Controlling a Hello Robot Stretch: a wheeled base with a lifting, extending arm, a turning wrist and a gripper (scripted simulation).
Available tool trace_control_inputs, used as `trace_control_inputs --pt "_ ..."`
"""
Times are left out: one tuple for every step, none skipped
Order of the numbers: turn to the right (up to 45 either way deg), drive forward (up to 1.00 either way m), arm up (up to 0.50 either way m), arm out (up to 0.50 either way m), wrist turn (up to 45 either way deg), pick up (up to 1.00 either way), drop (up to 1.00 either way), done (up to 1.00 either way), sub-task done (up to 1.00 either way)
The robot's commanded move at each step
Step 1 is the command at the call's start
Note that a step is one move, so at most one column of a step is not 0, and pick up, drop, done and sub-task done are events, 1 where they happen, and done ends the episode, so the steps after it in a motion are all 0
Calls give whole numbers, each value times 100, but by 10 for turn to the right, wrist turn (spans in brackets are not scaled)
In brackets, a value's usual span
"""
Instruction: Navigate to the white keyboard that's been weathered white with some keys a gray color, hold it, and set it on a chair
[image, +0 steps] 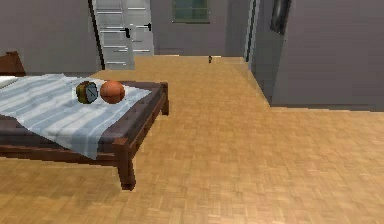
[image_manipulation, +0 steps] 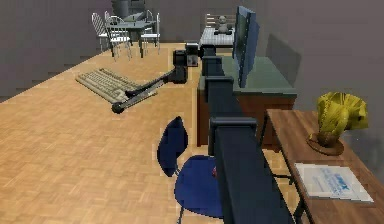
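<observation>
My biggest worry is the arm (image_manipulation: 235, 150). It is stretched far out, with the desk (image_manipulation: 262, 80) and its monitor (image_manipulation: 246, 42) close along one side of it, behind the fingers (image_manipulation: 150, 90). If I turn the base carelessly, I reckon the bar could sweep into them.

Next is the blue chair (image_manipulation: 195, 180), well back from the fingers and hard against the arm. It looks like the nearest place to set the keyboard down, but retracting could nudge or roll it.

The weathered white keyboard (image_manipulation: 100, 80) lies flat right at and behind the fingers, on the wood floor as far as I can judge. With it at and behind the gripper (image_manipulation: 122, 104), I cannot tell whether the fingers have hold of it or how they are set. A lift started on a wrong guess could drag it or drop it.

The arm side view gives me the arm, the keyboard, the blue chair and the dining chairs (image_manipulation: 120, 30) far beyond the fingers. The forward view gives me the way ahead instead: a bed (image: 135, 140) carrying a basketball (image: 113, 92), and a white door (image: 125, 25).
</observation>
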Motion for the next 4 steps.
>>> trace_control_inputs --pt "0 0 0 0 450 0 0 0 0" --pt "0 0 0 0 450 0 0 0 0" --pt "0 0 0 0 300 0 0 0 0" --pt "0 0 -22 0 0 0 0 0 0"
